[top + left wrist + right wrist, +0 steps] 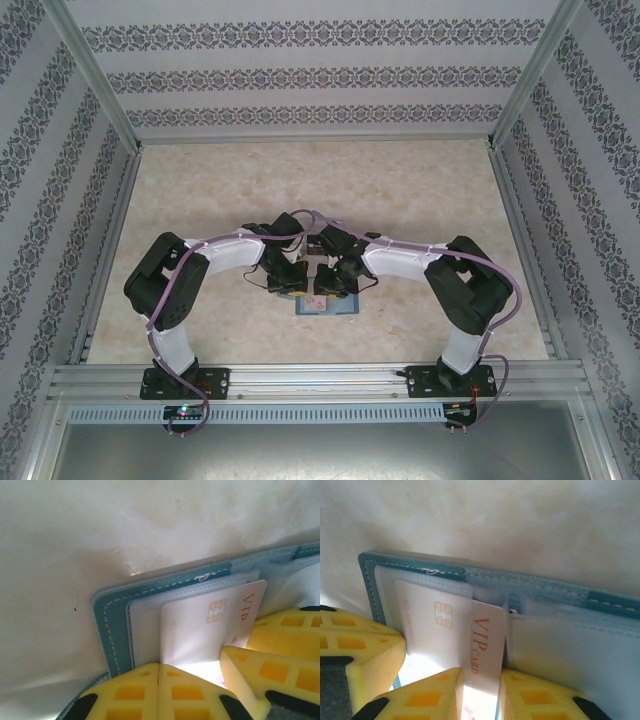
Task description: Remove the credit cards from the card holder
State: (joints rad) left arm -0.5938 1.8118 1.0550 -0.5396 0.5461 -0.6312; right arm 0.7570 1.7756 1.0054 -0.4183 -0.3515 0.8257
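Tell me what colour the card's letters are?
Red, on the white card; the right wrist view shows it best.

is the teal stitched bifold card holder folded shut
No, the teal card holder lies open, its clear sleeves and a white VIP card showing.

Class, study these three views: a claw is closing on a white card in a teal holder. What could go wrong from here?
1. The right claw is closing on only the near edge of the white chip card with red VIP lettering; it could slip off or bend it.
2. The teal stitched card holder might drag along if the shut left claw at its edge pins it poorly.
3. The two claws sit close together and could collide.
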